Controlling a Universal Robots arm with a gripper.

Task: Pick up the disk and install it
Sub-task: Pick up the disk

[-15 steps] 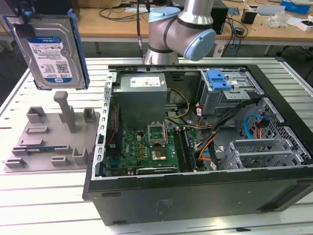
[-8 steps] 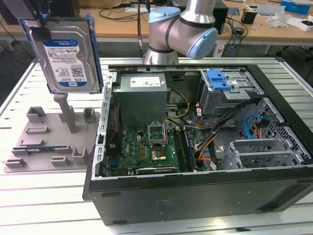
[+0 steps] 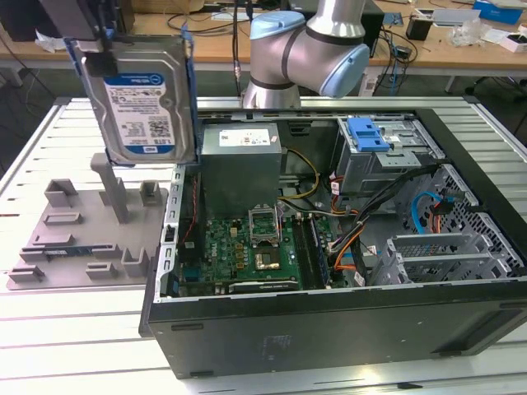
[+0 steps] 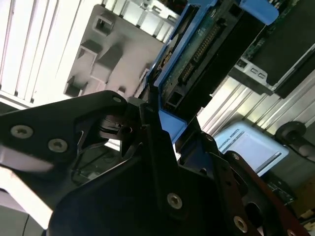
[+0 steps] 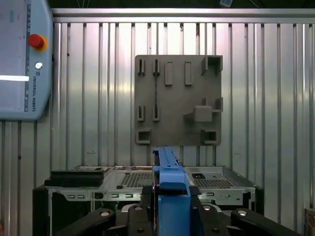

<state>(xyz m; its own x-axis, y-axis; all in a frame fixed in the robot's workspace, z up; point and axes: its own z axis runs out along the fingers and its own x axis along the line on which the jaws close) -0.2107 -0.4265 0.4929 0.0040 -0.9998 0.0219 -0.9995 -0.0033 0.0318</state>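
Above grey fixture plate (image 3: 82,239), at the exterior view's left: 1 disk (image 3: 144,99), hanging upright, label side toward camera, blue bracket round its edges, touching neither plate nor desk (image 3: 49,329).

Hand (image 3: 99,51): 1, closed on disk's upper edge. In both wrist views the blue bracket ran out edge-on from the hand's grip (second wrist view (image 4: 197,64), first wrist view (image 5: 170,184)).

Step in hand (judged): pick-up done, disk held in air; install not yet done. Disk was well apart from drive cage (image 3: 387,160), which sat inside the PC case (image 3: 329,341) toward the exterior view's right, w/ a blue latch on top.

Next move calls for (judged): clearance over case wall, cables & PSU box (image 3: 241,164); bracket edges squared to the bay; grip kept firm, since the hold is on one edge only.

Count:
- disk: 1
- hand: 1, on 1 arm (image 3: 309,49)
- PC case, side open: 1
- PSU box: 1
- drive cage: 1
- fixture plate: 1, a memory stick in its slots
- control pendant (image 5: 24,64): 1, lying on desk beside case
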